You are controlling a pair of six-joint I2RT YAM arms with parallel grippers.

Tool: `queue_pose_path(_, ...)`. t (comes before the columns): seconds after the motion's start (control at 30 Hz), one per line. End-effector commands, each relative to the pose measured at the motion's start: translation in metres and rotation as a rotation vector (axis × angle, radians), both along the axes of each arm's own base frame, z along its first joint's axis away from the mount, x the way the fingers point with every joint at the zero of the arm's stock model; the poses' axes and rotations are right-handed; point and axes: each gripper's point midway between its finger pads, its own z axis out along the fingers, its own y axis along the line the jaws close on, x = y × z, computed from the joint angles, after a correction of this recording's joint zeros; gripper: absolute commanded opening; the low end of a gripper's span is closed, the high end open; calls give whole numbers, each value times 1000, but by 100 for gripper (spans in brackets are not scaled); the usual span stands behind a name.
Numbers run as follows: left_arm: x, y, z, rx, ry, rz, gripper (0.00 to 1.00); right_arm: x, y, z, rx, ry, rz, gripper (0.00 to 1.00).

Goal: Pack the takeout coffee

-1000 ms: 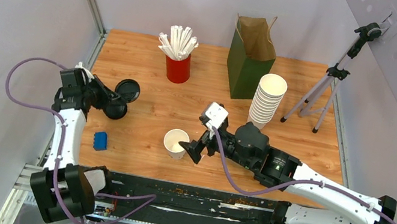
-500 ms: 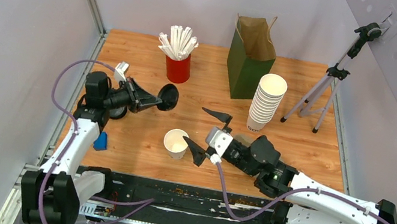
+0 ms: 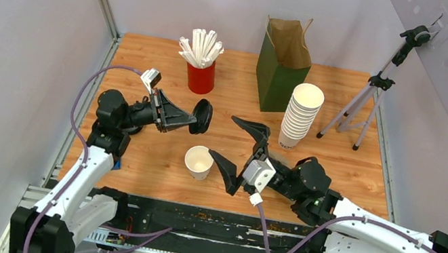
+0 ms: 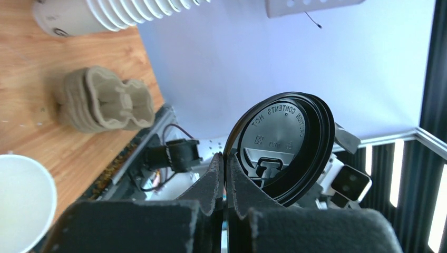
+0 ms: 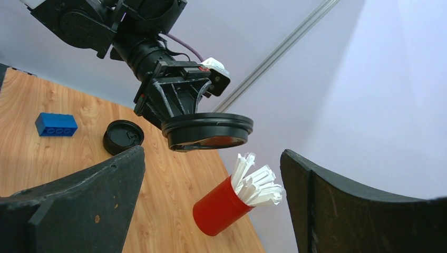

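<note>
Left gripper [image 3: 189, 119] is pinched tight on the rim of the round black plastic sip lid [image 3: 201, 116], held on edge in the air. Below it, toward the arm bases, stands the open white paper cup [image 3: 199, 161]. Just beside the cup hangs the right gripper [image 3: 222, 138], jaws spread wide, empty.

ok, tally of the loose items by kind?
Black lids: 2, held lid in the left claw, spare lid on the table
Loose white cup: 1
Cup stack: 1
Red straw cup: 1
Paper bag: 1
Blue brick: 1
Cup-carrier pile: 1
Total: 8
</note>
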Motion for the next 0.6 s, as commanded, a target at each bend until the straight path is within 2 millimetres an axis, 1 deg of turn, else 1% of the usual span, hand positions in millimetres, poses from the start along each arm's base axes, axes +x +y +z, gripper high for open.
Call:
queue_pose_path(0.0, -21, -10, 29, -92, -56, -60, 0, -5, 6, 19, 57, -58, 40, 100)
queue_pose_path(0.13, -28, -17, 30, -101, -57, -86, 0, -6, 12, 24, 70, -74, 52, 100)
queue_pose_path(0.3, -40, -27, 40, -110, -95, -139, 0, -2, 19, 24, 60, -90, 42, 100)
queue_pose_path(0.47, -45, -33, 38, -105, -90, -170, 0, -2, 22, 26, 54, -98, 49, 96)
queue_pose_path(0.57, -47, -35, 36, -100, -89, -186, 0, 1, 21, 28, 64, -105, 34, 96)
